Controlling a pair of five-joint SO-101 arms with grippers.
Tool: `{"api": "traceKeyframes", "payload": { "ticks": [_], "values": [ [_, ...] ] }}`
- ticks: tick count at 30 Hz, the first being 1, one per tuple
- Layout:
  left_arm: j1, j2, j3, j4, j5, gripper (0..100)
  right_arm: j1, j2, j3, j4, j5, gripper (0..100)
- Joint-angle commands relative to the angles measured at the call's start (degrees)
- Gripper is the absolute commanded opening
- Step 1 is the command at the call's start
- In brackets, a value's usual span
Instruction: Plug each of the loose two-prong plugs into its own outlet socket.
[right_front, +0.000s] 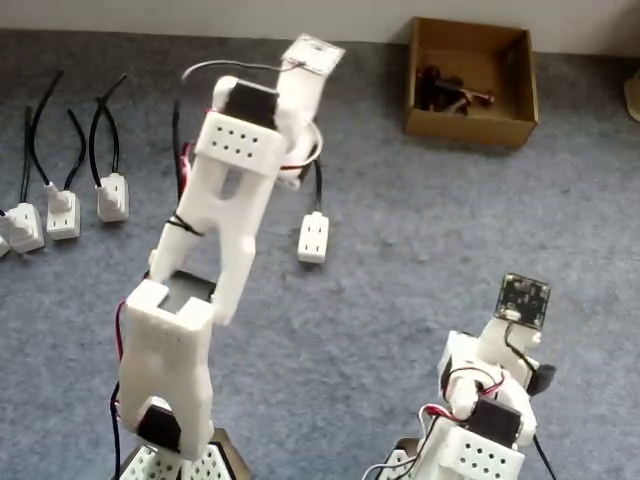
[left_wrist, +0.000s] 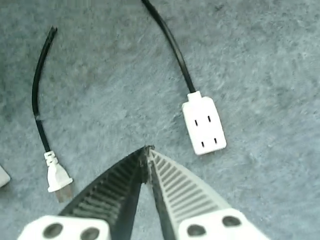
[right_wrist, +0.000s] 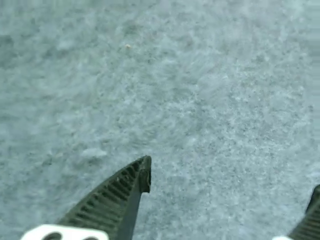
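Note:
A white outlet socket (left_wrist: 204, 125) on a black cord lies face up on the grey carpet, also seen near the middle of the table (right_front: 313, 237). A loose two-prong plug (left_wrist: 57, 177) with a short black cord lies some way to the side of it. My left gripper (left_wrist: 148, 150) hangs shut and empty above the carpet between plug and socket, touching neither. The left arm (right_front: 235, 170) stretches from the near left toward the table's middle back. My right gripper (right_wrist: 230, 192) is open over bare carpet, its arm (right_front: 490, 390) folded at the near right.
Four white sockets with cords (right_front: 63, 213) sit in a row at the far left. An open cardboard box (right_front: 470, 82) holding small parts stands at the back right. Bare carpet lies between the two arms.

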Motion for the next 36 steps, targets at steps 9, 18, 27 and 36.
{"api": "traceKeyframes", "payload": {
  "ticks": [9,18,27,36],
  "values": [
    [-2.59,-17.71,18.42,-0.35,-0.53,0,-9.01,-0.48,-9.54,1.36,2.64,44.7],
    [-10.51,-26.42,36.18,-7.3,-0.62,0,-10.77,0.13,-17.63,4.35,5.63,44.7],
    [-11.03,-39.16,57.36,-20.48,-0.62,0,-13.93,31.34,-39.34,4.35,5.98,44.7],
    [-16.13,-49.98,69.58,-25.76,-4.84,0,-34.33,54.9,-50.77,3.03,5.27,44.7]
  ]
}}
